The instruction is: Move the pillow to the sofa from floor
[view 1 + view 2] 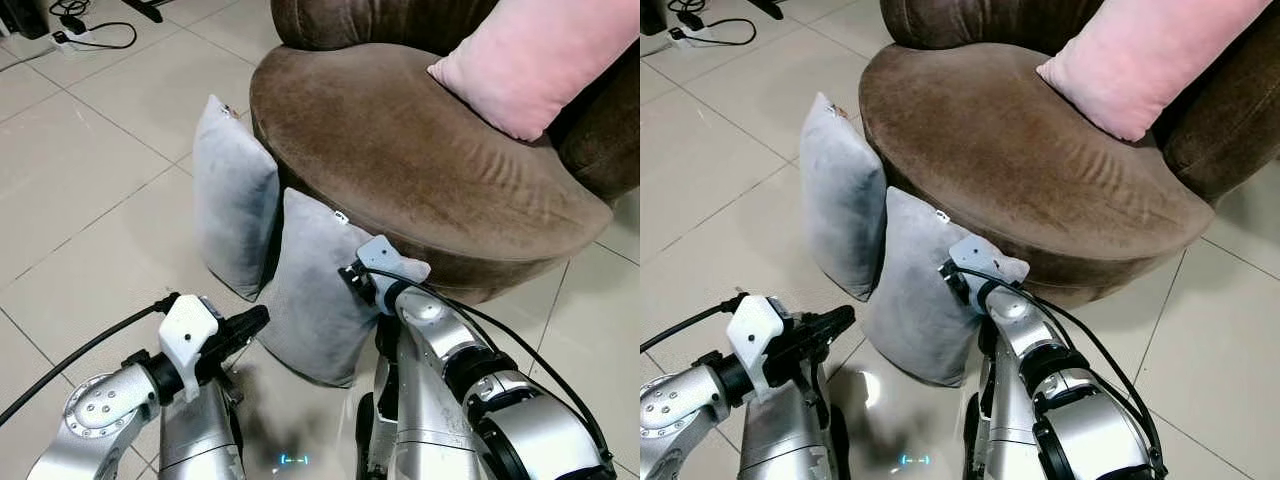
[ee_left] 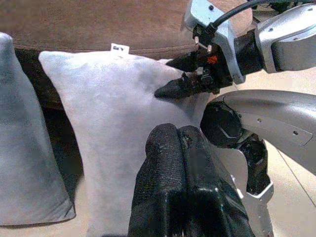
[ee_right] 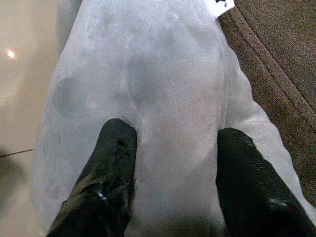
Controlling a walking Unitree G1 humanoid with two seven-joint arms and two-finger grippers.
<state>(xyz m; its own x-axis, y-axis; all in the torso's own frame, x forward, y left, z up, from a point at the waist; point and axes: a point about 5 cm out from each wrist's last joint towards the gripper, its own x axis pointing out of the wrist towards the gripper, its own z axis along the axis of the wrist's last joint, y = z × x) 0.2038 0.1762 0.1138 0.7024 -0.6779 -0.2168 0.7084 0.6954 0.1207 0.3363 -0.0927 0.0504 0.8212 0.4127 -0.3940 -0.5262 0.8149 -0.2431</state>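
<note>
- Nearest the head camera are the two silver arms, both reaching forward and down toward the near pillow, which suggests a two-handed pick-up is being set up.
- The sofa, a big brown rounded seat, fills the space beyond; its broad cushion is mostly bare, so there looks to be room to put a pillow down beside the pink pillow that leans at its back.
- The near pillow, grey, stands on its edge on the floor and leans against the sofa's front, so its top corner and white tag sit up by the seat edge, within reach from above.
- A second grey pillow stands just beside it to the robot's left, also propped on the sofa's side; the two touch or nearly touch at their lower edges.
- The right gripper is on the near pillow's upper part with its fingers spread wide, fabric bulging between them. To my eye it is placed to close on a fold, not yet pinching.
- The left gripper hangs near the pillow's face, fingers pressed together and holding nothing, probably waiting to steady the soft pillow.
</note>
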